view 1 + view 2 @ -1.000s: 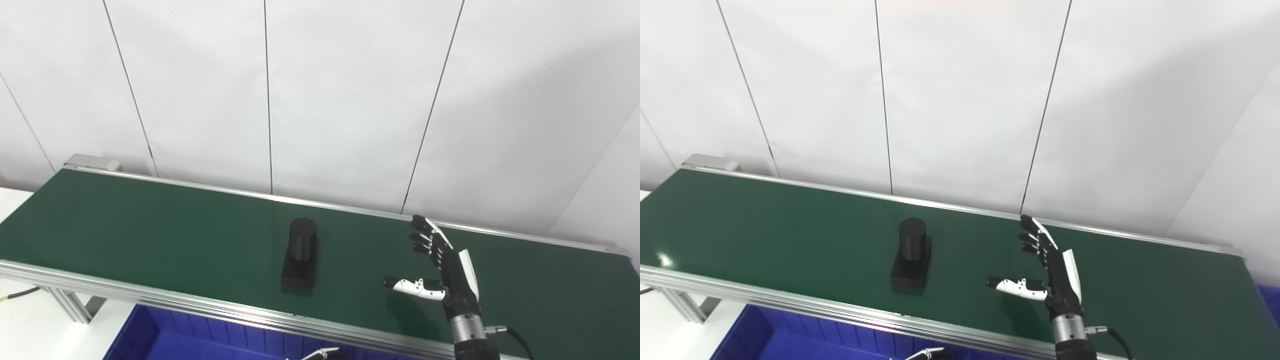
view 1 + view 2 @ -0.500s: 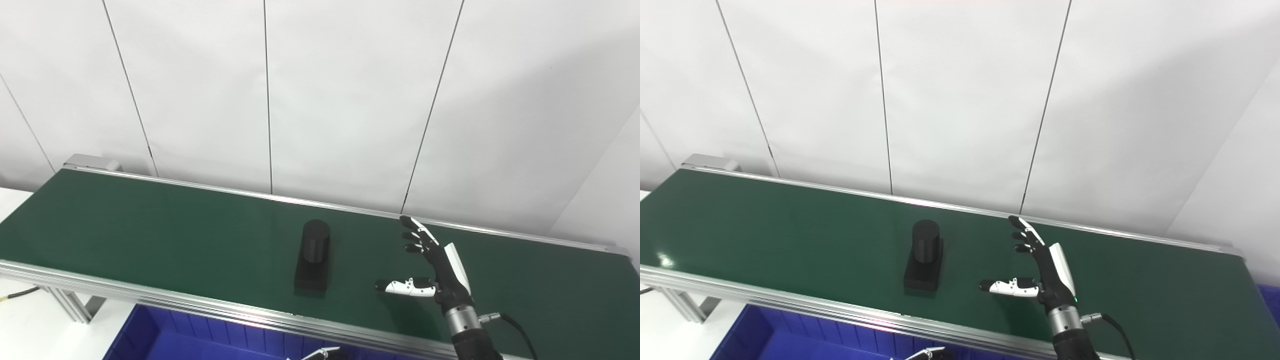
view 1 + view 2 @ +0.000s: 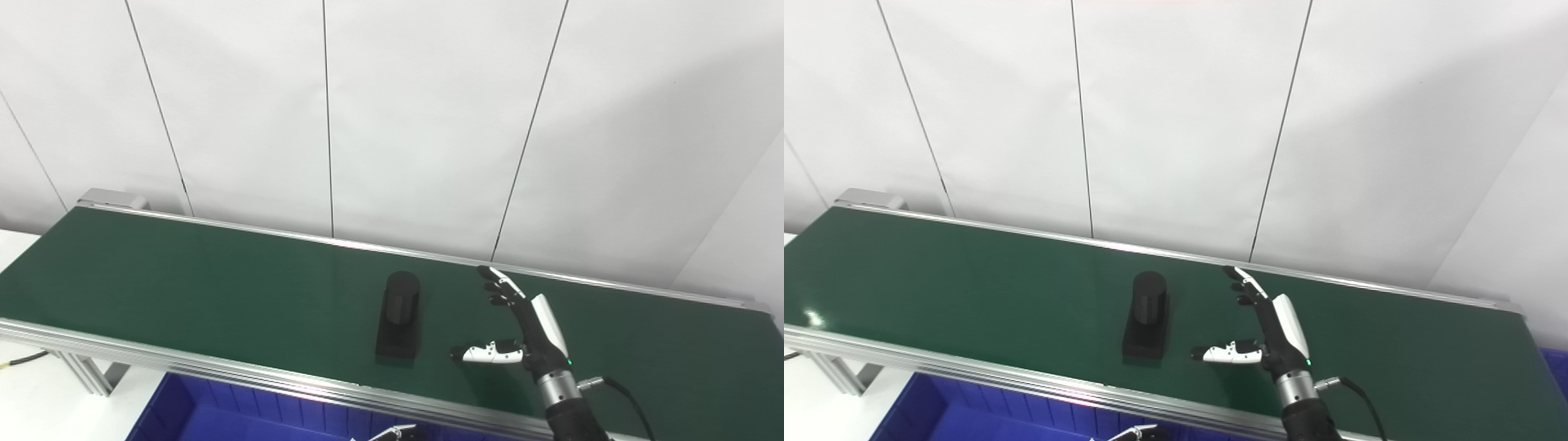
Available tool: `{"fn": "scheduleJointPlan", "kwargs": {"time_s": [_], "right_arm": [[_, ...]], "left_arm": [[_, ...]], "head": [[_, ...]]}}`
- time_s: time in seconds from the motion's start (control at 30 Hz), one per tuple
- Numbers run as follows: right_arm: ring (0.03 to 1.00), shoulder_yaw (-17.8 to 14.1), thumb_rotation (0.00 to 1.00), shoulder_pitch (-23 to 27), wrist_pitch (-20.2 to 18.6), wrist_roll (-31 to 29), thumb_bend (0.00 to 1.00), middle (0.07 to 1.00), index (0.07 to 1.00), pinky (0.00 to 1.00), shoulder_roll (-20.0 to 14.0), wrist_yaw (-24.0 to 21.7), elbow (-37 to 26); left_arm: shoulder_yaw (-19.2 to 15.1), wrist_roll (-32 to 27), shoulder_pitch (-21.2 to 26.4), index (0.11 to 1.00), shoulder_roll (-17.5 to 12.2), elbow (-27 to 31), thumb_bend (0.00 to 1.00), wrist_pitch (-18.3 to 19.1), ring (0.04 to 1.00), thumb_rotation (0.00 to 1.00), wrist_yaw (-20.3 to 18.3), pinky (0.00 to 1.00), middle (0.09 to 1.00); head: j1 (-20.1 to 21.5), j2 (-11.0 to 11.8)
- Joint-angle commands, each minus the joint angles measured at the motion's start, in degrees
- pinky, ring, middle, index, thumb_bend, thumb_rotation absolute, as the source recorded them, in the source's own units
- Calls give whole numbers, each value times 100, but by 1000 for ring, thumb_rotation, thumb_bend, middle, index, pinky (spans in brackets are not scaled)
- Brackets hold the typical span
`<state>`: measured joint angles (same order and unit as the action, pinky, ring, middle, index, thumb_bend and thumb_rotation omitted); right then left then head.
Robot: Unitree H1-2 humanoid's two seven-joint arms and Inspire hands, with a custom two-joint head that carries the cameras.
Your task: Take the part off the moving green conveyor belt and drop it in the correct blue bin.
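Two hands: only the right one shows in full; of the left hand [image 3: 392, 433] a sliver of pale fingertips peeks up at the bottom edge, and whether its fingers are apart or together cannot be told.
Bin [image 3: 202, 410]: blue, ribbed inside, nearest of all, below the near rail at lower left; only part of it is in view.
Near rail [image 3: 184, 362]: silver metal, running along the front edge of the belt.
Right hand [image 3: 527, 331]: raised over the belt, palm turned toward the part, fingers [image 3: 499, 285] spread and pointing up and away, thumb [image 3: 484, 354] stuck out sideways toward the part; it holds nothing.
Cable [image 3: 618, 392]: black, looping from the right wrist.
Part [image 3: 400, 324]: black, a short upright cylinder on a flat rectangular base, standing on the belt near its middle, just left of the right hand's thumb tip and not touching it.
Belt [image 3: 214, 282]: dark green, stretching from far left to right across both views.
Far rail [image 3: 398, 251]: thin silver strip along the belt's back edge.
Wall [image 3: 398, 110]: white panels with thin dark seams, behind everything.
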<state>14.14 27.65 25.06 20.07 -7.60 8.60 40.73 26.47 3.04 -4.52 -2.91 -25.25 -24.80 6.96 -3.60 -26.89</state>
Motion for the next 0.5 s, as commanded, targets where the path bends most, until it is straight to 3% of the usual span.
{"fn": "scheduleJointPlan", "kwargs": {"time_s": [0.0, 0.47], "right_arm": [[826, 1, 229, 307, 185, 6, 986, 882, 881, 742, -44, 137, -39], [795, 38, 274, 551, 147, 115, 959, 851, 847, 692, 56, 119, 355]], "left_arm": [[11, 37, 46, 767, 49, 152, 972, -213, 762, 647, 23, 695, 774], [3, 15, -34, 765, 29, 253, 970, -213, 768, 642, -38, 704, 772]], "head": [[-5, 0], [40, -27]]}}
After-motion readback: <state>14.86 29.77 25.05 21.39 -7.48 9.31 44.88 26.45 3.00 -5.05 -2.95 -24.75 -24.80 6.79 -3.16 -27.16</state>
